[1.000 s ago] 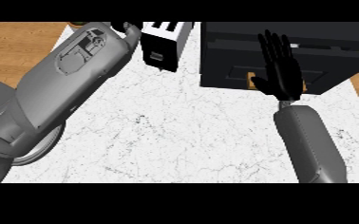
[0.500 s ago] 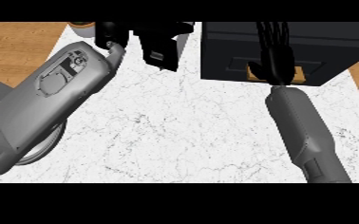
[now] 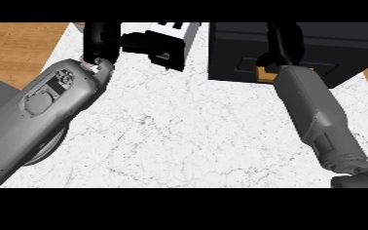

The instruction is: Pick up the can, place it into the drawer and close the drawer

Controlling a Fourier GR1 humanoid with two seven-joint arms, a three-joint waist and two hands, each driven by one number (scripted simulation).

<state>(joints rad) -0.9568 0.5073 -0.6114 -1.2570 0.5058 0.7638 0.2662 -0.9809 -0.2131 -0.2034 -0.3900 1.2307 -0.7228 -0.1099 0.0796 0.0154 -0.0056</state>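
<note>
The toaster [image 3: 176, 38] is white with black markings and stands tilted at the back of the marble counter [image 3: 187, 126]. My left hand [image 3: 101, 41] comes in from the left, and it is empty, one finger stretched out in front of the toaster. The black drawer unit [image 3: 330, 44] sits at the back right. My right hand [image 3: 284, 39] is turned edge-on over the drawer's front, fingers straight and pointing away from me. Most of the drawer's inside is hidden.
A wooden surface [image 3: 32, 48] borders the counter at the left. A small orange patch [image 3: 266, 72] shows at the drawer unit's lower front edge, beside my right wrist.
My left hand has drawn back to the left and toward me. My right hand has turned from lying flat on the drawer to edge-on.
</note>
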